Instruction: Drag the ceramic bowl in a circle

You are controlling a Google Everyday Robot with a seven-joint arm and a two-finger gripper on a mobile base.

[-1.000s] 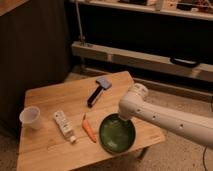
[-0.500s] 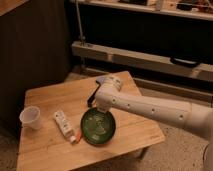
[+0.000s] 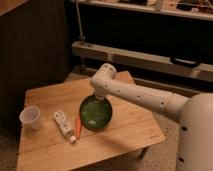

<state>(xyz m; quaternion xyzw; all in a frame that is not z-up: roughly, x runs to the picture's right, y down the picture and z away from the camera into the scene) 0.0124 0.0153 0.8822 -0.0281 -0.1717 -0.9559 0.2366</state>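
Note:
The green ceramic bowl [image 3: 96,114] sits on the wooden table [image 3: 125,132], near its middle, glossy with a darker rim. My white arm reaches in from the right and bends down over the bowl's far rim. The gripper [image 3: 100,98] is at that far rim, mostly hidden under the wrist.
A translucent white plastic cup [image 3: 31,118] stands at the table's left edge. A white tube [image 3: 63,124] and a thin orange item [image 3: 78,128] lie just left of the bowl, the orange one nearly touching it. A metal rail and dark shelving stand behind the table.
The bowl has moved from the table's front right toward the left and middle, close to the orange item. My arm swung left with it and now covers the brush seen earlier.

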